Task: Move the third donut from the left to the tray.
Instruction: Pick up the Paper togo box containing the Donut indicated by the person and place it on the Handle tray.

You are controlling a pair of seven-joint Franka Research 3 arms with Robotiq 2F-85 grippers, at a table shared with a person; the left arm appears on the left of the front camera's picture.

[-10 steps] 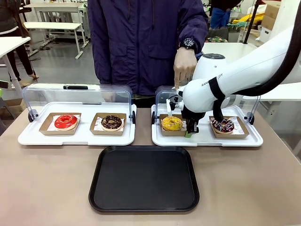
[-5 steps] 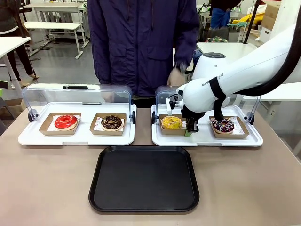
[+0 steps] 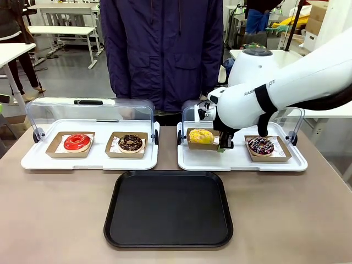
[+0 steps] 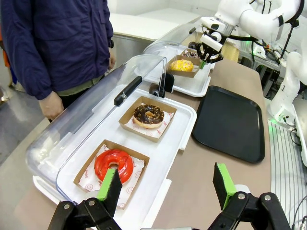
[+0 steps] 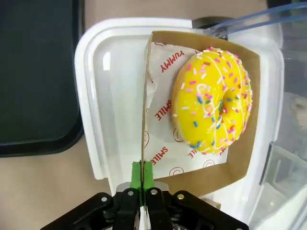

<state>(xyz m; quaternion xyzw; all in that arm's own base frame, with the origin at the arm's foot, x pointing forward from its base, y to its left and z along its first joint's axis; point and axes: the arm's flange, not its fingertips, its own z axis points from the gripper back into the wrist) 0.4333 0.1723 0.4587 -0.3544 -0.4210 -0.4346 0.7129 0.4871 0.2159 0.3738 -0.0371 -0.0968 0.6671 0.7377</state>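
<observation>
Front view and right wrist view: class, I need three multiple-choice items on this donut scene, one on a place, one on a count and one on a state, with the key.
1. Where is the yellow-iced donut?
A. in a cardboard holder at the right-hand white tray
B. on the bare table
C. in the person's hand

2. How many donuts are set out in the front view?
A. three
B. four
C. five

3. How is the right tool?
A. open over a chocolate donut
B. shut on the cardboard holder's edge
C. open around a lid handle

Key:
1 A, the holder shows over that tray's white floor.
2 B, there are two per white tray.
3 B, the green pads pinch the holder's edge in the right wrist view.
</observation>
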